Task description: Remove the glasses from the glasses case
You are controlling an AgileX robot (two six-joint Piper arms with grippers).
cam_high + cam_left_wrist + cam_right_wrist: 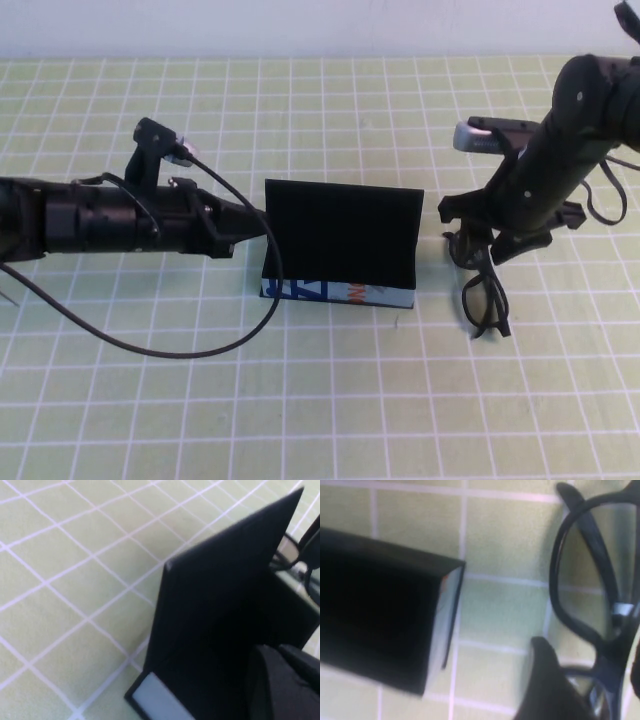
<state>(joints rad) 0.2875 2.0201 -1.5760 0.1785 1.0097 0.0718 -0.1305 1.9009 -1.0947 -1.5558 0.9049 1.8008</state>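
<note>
right hand [478, 243] hangs low over the tabletop [330, 400], clamped on the glasses [484, 292], which dangle from it just clear of the glasses case [340, 243]. that case stands open on the tabletop between the two hands, lid up, printed panel facing the robot. left hand [262, 222] reaches in level from the left side, its tip at the lid's edge; i cannot tell if it is apart or together.

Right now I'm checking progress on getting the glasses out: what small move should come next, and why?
Probably lower the right gripper and release: the glasses it holds already hang right of the open case, near the mat. The left gripper sits at the case's left end.
</note>
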